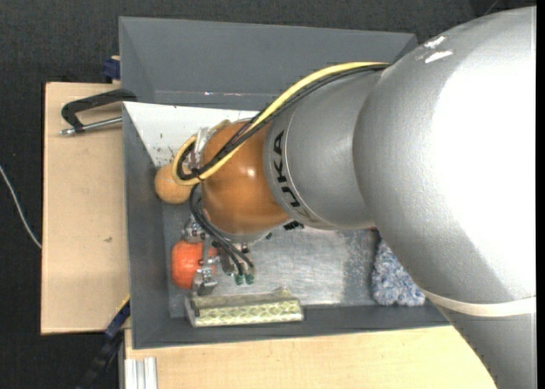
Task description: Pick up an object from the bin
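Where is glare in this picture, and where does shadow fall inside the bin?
Camera view: glare sits on the arm's grey shell and, weaker, on its orange cover; shadow lies on the bin floor close under the arm.

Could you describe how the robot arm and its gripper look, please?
The arm is thick, rounded and silver-grey, with black letters on it. An orange dome-shaped cover sits at the wrist. Yellow and black cables run to it. The gripper is small and metallic.
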You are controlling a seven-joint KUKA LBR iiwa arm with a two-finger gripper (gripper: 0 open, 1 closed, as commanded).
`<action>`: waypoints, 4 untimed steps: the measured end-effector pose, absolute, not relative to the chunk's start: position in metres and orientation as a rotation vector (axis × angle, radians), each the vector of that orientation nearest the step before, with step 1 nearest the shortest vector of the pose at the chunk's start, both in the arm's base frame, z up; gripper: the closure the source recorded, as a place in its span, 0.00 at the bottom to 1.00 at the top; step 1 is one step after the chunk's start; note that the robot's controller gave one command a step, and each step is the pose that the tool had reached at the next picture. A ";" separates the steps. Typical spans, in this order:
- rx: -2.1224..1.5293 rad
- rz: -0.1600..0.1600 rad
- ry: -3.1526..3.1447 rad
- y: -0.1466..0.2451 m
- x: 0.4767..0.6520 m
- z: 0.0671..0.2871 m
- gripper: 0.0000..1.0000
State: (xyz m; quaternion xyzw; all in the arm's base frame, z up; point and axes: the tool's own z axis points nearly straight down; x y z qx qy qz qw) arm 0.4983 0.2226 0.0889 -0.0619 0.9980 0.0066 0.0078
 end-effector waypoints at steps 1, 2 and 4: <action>-0.071 0.003 3.140 0.224 0.494 0.103 1.00; -0.075 0.003 3.137 0.225 0.498 0.141 1.00; -0.092 0.007 3.133 0.231 0.499 0.206 1.00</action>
